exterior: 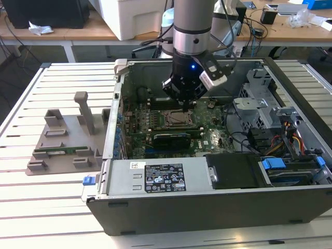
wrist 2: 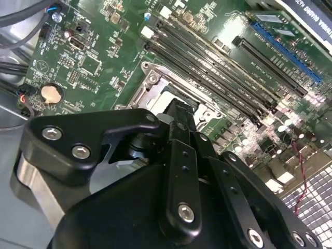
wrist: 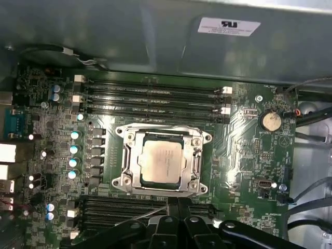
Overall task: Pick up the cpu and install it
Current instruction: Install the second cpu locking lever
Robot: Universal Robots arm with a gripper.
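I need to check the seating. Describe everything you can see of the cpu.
The cpu is a small flat square chip with a pale, matte metal top. In the first wrist view it lies flat and level inside the silvery socket frame on the green motherboard, its edges parallel to the frame. The gripper hangs over the socket's edge, apart from the chip. Nothing rests on its top.

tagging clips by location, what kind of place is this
Likely a robotics lab or test workshop. An open computer case lies on a slatted metal table, the claw hangs over its motherboard where the cpu sits in the socket, and cluttered desks stand behind.
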